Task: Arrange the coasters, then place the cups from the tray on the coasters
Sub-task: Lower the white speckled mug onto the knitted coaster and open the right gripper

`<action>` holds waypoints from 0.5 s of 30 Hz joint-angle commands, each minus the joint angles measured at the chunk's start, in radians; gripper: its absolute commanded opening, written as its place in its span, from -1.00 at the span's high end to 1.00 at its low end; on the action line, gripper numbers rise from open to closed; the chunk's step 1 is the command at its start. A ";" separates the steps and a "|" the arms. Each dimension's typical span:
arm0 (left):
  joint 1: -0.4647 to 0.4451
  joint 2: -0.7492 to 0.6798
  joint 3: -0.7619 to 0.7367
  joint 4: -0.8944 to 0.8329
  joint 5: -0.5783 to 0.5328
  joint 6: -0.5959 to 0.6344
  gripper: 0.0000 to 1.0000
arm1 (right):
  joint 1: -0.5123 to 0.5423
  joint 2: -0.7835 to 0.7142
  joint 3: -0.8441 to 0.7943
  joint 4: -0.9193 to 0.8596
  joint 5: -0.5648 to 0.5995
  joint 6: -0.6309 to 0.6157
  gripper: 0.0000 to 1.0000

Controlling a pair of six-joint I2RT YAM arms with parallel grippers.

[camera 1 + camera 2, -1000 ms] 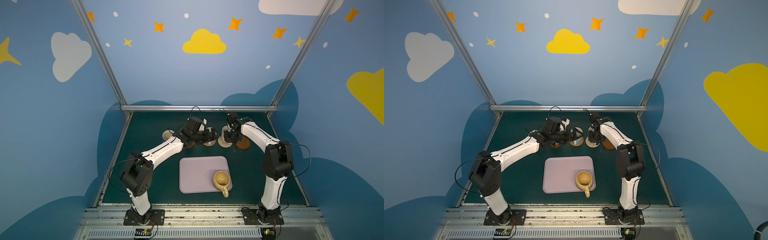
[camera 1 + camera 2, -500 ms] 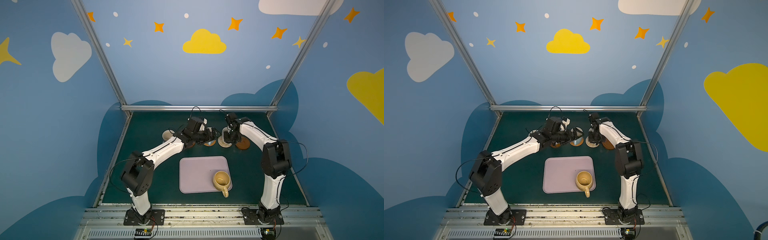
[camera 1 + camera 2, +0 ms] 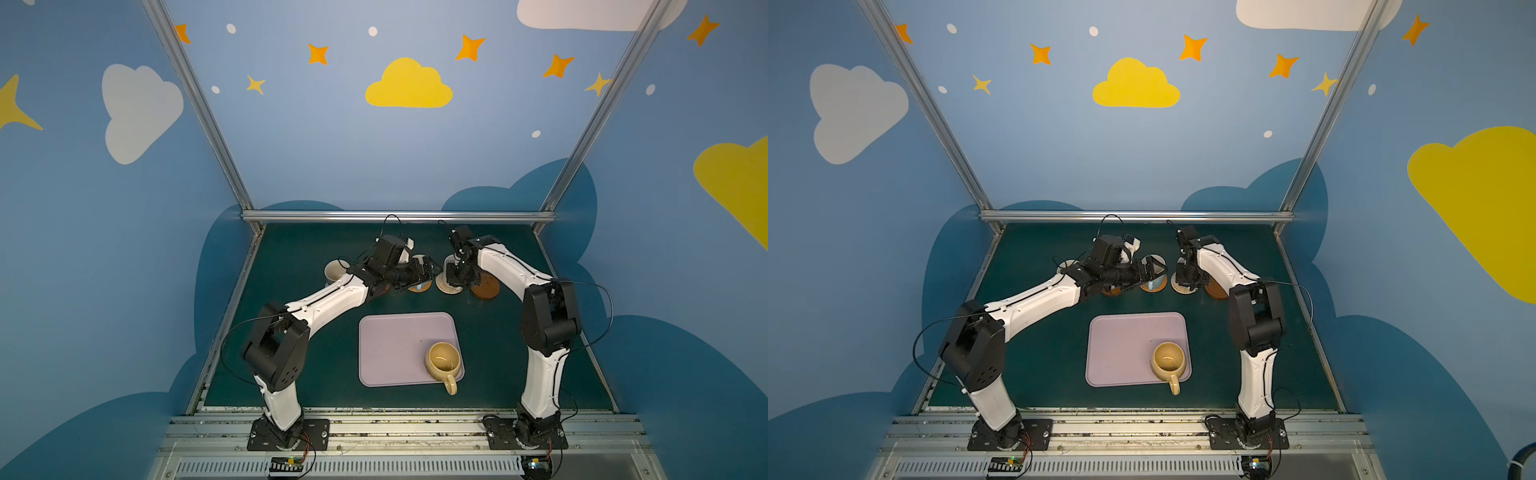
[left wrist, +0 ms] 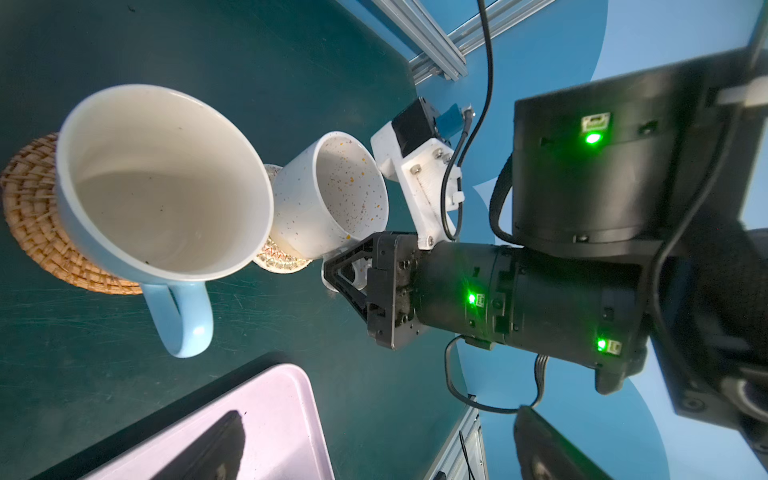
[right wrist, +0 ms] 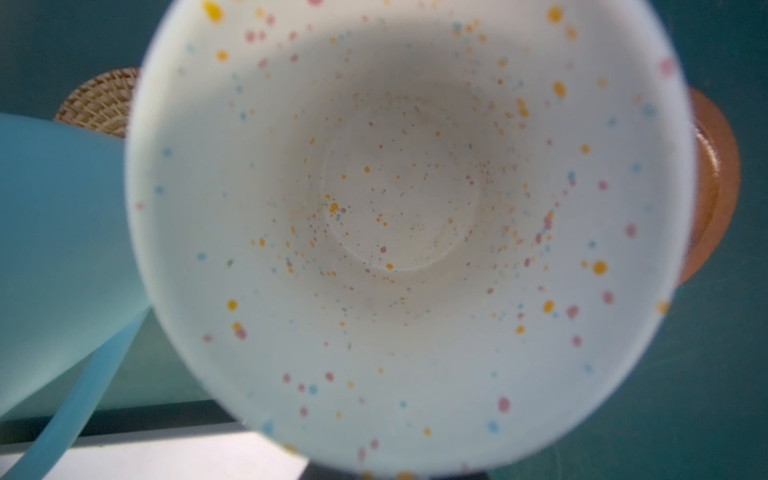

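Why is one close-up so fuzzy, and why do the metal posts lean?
Right wrist view: the speckled cream cup sits too near the lens, so its rim and the light blue cup blur. Left wrist view: sharp, though the wide lens stretches the light blue cup. Both top views: even light, soft shadows, metal posts splayed by wide-angle distortion.

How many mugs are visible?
4: mustard mug on the tray; light blue mug on orange woven coaster; speckled mug on cream coaster; pale mug far left. Left arm may hide another.

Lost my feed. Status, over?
Left gripper open near light blue mug. Right gripper shut on speckled mug handle; mug on cream coaster. Mustard mug on tray.
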 commanded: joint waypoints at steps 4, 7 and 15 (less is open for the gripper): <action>0.003 -0.007 -0.031 0.049 0.004 0.000 -0.99 | 0.009 -0.057 0.014 0.055 0.021 0.023 1.00; 0.004 -0.004 -0.019 0.031 0.005 0.006 -0.99 | 0.016 -0.054 0.015 0.057 0.030 0.023 1.00; 0.009 0.002 -0.024 0.034 0.015 0.001 -0.99 | 0.020 -0.037 -0.046 0.075 -0.003 0.037 1.00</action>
